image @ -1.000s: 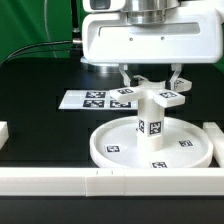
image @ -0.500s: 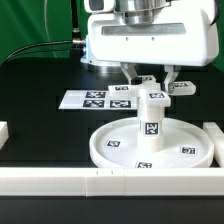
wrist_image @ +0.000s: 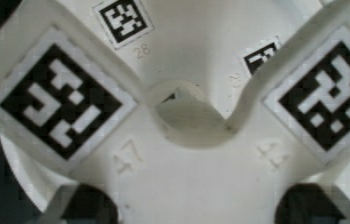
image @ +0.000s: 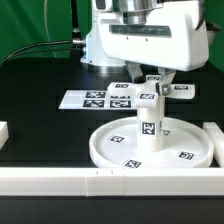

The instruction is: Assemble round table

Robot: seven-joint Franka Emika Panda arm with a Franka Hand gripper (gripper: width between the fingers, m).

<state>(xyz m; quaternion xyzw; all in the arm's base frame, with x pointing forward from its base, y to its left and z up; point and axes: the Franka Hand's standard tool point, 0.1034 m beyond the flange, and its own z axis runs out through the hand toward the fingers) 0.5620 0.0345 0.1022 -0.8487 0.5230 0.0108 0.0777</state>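
Note:
The round disc lies on the black table in front of the arm. The thick short cylinder stands upright in its central socket. The cross-shaped piece sits on top of the cylinder. My gripper comes down from above and is shut on the cross-shaped piece. In the wrist view the cross-shaped piece fills the frame with its tagged arms. My dark fingertips press on its sides. The gripper does not hide the joint between the cross and the cylinder.
The marker board lies flat behind the disc, toward the exterior view's left. A long white rail runs along the front. Further rail pieces stand at the exterior view's right and left.
My gripper has turned with the cross-shaped piece. The tags on the cylinder and disc have shifted round with it.

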